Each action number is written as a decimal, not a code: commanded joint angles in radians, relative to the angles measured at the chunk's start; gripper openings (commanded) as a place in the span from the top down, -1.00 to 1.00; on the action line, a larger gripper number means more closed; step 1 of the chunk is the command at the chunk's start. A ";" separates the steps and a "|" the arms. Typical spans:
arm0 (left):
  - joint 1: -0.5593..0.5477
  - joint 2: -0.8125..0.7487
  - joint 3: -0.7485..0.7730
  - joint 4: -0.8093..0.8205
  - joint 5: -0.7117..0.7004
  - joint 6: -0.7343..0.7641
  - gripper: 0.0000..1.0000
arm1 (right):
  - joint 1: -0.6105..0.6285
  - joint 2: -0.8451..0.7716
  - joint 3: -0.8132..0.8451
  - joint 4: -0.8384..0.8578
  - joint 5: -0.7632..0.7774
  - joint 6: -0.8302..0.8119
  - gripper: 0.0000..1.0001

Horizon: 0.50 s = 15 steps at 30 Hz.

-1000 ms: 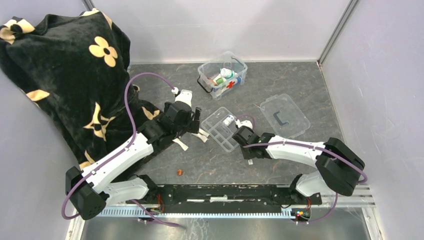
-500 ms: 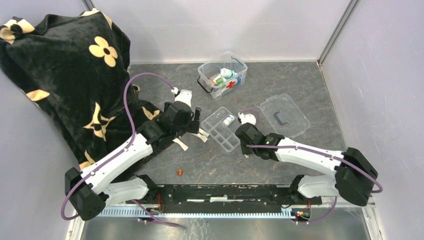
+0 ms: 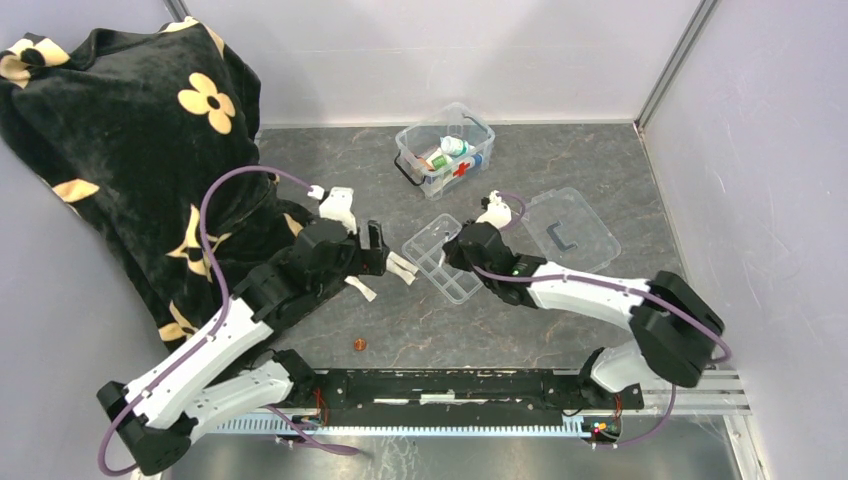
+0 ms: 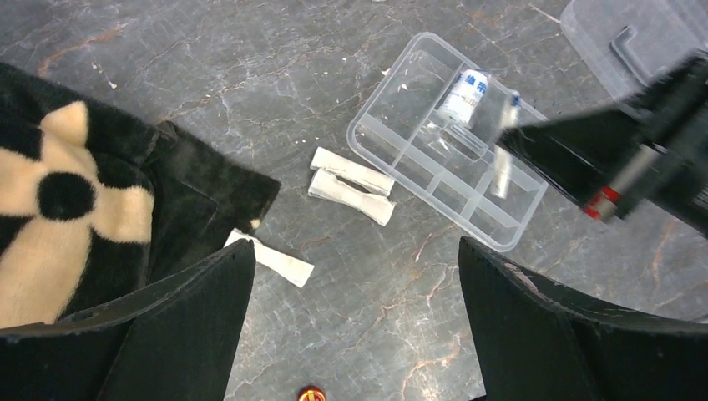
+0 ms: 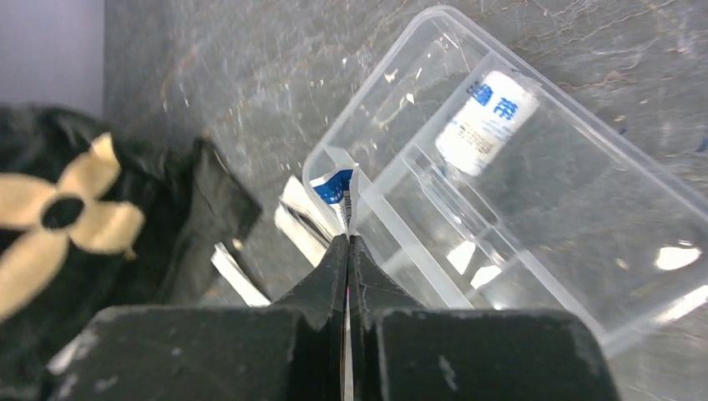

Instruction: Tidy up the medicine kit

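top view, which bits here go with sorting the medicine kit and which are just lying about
Job:
medicine kit; divided tray; flat lid; white bottle; packet in right gripper; white strips

Lying about, it seems:
flowered blanket; small copper disc

On the worktop (image 3: 600, 170) the divided tray (image 3: 442, 276) sits centrally, a small roll (image 4: 464, 92) in its far compartment. From it, the medicine kit (image 3: 455, 172) lies at 12 o'clock, the flat lid (image 3: 588, 246) at 2, wrapped strips (image 4: 351, 184) at 9, and perhaps a coin (image 3: 357, 345) at 7.
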 commanded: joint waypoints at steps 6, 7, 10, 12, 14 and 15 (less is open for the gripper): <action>0.005 -0.163 -0.017 -0.072 0.002 -0.118 -0.96 | -0.036 0.256 0.172 0.181 0.122 0.328 1.00; 0.005 -0.162 -0.012 -0.079 0.001 -0.116 -0.96 | -0.040 0.276 0.195 0.171 0.123 0.340 1.00; 0.005 -0.164 0.005 -0.096 -0.007 -0.111 -0.96 | -0.057 0.345 0.250 0.134 0.114 0.359 1.00; 0.004 -0.165 0.014 -0.100 -0.015 -0.107 -0.96 | -0.067 0.375 0.271 0.124 0.117 0.362 1.00; 0.004 -0.164 0.018 -0.102 -0.020 -0.099 -0.96 | -0.077 0.403 0.282 0.113 0.111 0.372 0.97; 0.005 -0.163 0.018 -0.103 -0.023 -0.097 -0.96 | -0.081 0.412 0.287 0.111 0.108 0.373 0.96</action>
